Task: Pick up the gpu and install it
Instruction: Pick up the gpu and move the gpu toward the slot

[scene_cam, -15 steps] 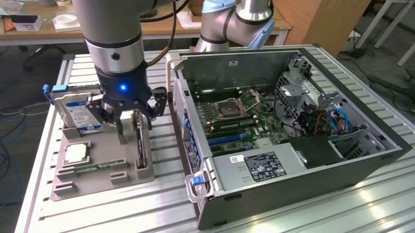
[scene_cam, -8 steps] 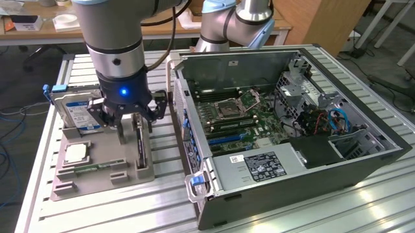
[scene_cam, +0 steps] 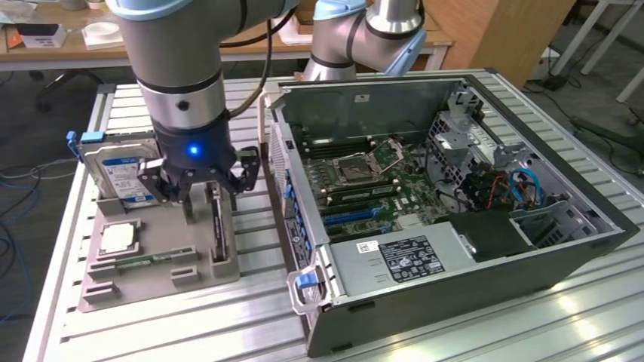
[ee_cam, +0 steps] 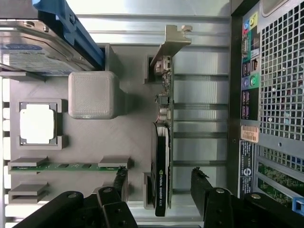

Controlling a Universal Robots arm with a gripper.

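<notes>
The claw (ee_cam: 159, 172) is spread wide, not pinching anything yet, a finger down either side of the gpu (ee_cam: 162, 142), which stands on edge in a holder (ee_cam: 90, 142) slot beside the case (ee_cam: 280, 57), probably so both flat faces are grabbable.

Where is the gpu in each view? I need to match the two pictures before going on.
Exterior view: the gpu stands on edge in the grey holder at the exterior view's left, directly under the hand.
Wrist view: the gpu stands in its slot between the open hand's two fingers, with a gap on each side.
Shared landmark: the silver square chip in the same holder.
</notes>
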